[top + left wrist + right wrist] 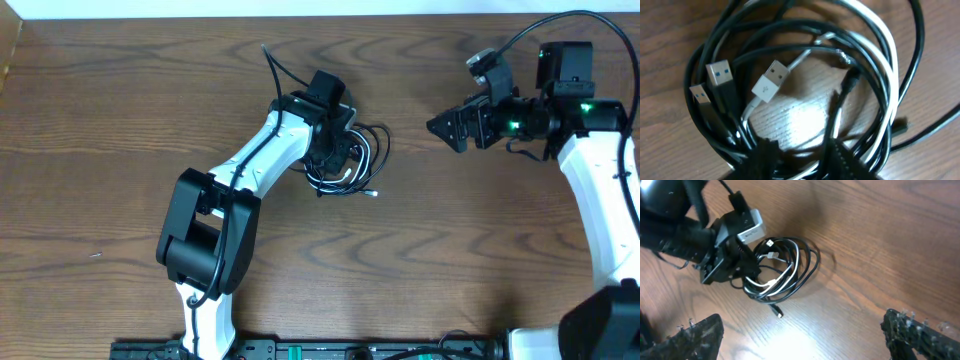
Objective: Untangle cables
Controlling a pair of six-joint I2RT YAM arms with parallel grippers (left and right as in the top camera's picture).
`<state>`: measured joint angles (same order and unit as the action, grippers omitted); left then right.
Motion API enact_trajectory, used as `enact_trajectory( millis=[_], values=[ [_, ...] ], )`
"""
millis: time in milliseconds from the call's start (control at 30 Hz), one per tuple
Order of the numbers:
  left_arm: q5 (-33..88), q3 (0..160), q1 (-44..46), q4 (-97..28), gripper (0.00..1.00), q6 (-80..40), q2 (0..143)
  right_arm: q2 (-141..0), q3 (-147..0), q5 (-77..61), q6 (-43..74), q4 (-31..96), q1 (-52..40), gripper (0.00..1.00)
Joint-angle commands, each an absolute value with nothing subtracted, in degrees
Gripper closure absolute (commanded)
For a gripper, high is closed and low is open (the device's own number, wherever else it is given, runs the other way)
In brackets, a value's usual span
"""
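Left gripper (335,148), jaws nearly closed, low over coiled cables (365,150) on table (480,260); true pinch unclear. Right gripper (447,128) gaping, empty, well apart. Advice: grip black cable (918,45) alone, lift slowly clear of white cable (892,65).

Glossy cables (769,80), shiny wood-grain table (120,120)
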<state>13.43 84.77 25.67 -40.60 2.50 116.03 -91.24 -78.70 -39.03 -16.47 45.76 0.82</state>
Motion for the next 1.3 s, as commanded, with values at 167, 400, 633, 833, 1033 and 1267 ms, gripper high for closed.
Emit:
enact_trajectory(
  millis=[167, 400, 633, 833, 1033, 1267],
  values=[
    [13.9, 84.8, 25.8, -40.4, 0.92, 2.3, 115.9, -95.8, -79.8, -39.4, -7.7, 41.7, -0.6, 0.01],
    [14.0, 87.7, 25.8, -40.8, 0.93, -1.2, 108.7, -96.7, -79.8, -39.3, -2.8, 38.4, -2.9, 0.09],
    [14.1, 87.9, 25.8, -38.0, 0.93, -5.1, 96.6, -96.7, -79.8, -31.3, 7.0, 35.4, -7.0, 0.2],
    [14.1, 87.9, 25.8, -35.8, 0.93, -6.6, 89.8, -96.7, -79.8, -27.7, 11.8, 33.1, -10.3, 0.22],
    [14.1, 87.9, 25.8, -32.1, 0.92, -9.2, 88.1, -96.7, -79.8, -27.1, 11.7, 32.2, -13.2, 0.22],
    [14.1, 87.9, 25.8, -26.6, 0.93, -11.8, 86.7, -96.7, -79.8, -27.1, 11.8, 32.1, -13.4, 0.23]
  ],
)
